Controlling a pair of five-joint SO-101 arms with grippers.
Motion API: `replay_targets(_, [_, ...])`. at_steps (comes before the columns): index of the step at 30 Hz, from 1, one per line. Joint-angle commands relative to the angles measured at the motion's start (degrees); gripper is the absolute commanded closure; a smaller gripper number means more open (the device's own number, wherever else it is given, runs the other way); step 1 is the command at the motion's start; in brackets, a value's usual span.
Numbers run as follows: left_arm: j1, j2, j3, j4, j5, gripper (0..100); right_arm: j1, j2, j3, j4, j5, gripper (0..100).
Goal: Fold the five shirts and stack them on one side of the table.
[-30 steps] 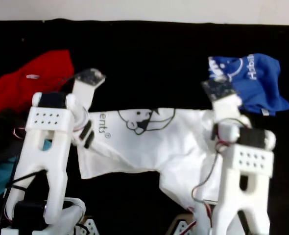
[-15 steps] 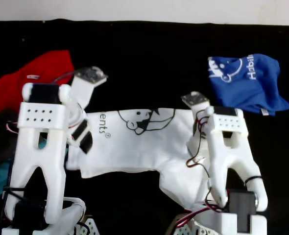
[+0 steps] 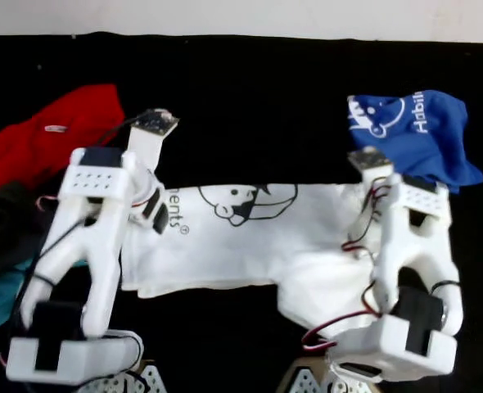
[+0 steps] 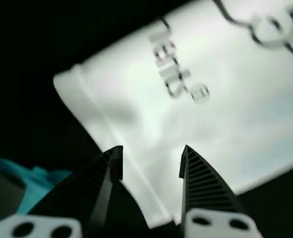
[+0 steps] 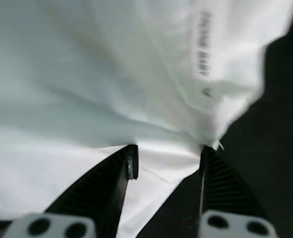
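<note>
A white shirt (image 3: 241, 237) with a dark line drawing lies spread across the middle of the black table (image 3: 241, 90). My left gripper (image 4: 151, 151) is open, low over the white shirt's (image 4: 226, 99) left edge, and its dark finger (image 3: 151, 214) lies at that edge. My right gripper (image 5: 167, 151) is open over the white shirt's (image 5: 111, 74) right end, near a corner with a label. The right arm (image 3: 409, 237) stands above that bunched end. A blue shirt (image 3: 422, 135) lies crumpled at the back right and a red shirt (image 3: 53, 135) at the back left.
A dark garment (image 3: 0, 229) and a teal one (image 3: 0, 299) lie heaped at the left edge, and the teal cloth (image 4: 37, 173) lies close by my left gripper. Bare black table stretches behind the white shirt. Both arm bases stand at the front edge.
The right arm swung left, then back right over the shirt's right end. The left arm leaned to the right onto the shirt's left edge. The white shirt lies slightly flatter.
</note>
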Motion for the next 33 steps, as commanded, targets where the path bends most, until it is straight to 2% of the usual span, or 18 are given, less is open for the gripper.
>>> replay_targets(1, [0.48, 6.55, -3.38, -5.27, 4.31, 80, 1.98, 1.01, -7.43, 1.19, 0.7, 79.4])
replay_targets(6, [0.75, 17.27, -14.11, -5.45, 10.2, 80, 0.22, 0.84, -18.68, 11.65, -2.55, 79.4])
replay_targets(11, [0.31, 28.18, -25.01, -0.26, 10.55, 80, -3.21, 1.45, -26.42, 15.08, -5.01, 79.4])
replay_targets(14, [-1.8, 36.53, -35.21, 6.77, 10.55, 80, -7.78, 1.45, -24.4, 11.56, -6.59, 79.4])
replay_targets(17, [-4.0, 45.05, -48.04, 13.1, 10.55, 80, -11.38, 1.63, -20.62, 3.82, -8.18, 79.4])
replay_targets(20, [-6.02, 53.49, -61.67, 18.37, 10.46, 80, -12.97, 3.03, -16.31, -3.47, -8.53, 79.4])
replay_targets(23, [-8.04, 62.29, -75.21, 23.12, 10.46, 80, -12.97, 9.27, -16.31, -6.37, -8.35, 79.4])
replay_targets(29, [-13.05, 76.0, -100.62, 29.63, 10.37, 80, -13.14, 25.8, -32.22, -2.24, -8.62, 79.4])
replay_targets(33, [-16.04, 80.22, -109.67, 30.86, 7.56, 80, -14.9, 33.01, -48.13, 5.23, -11.08, 79.4])
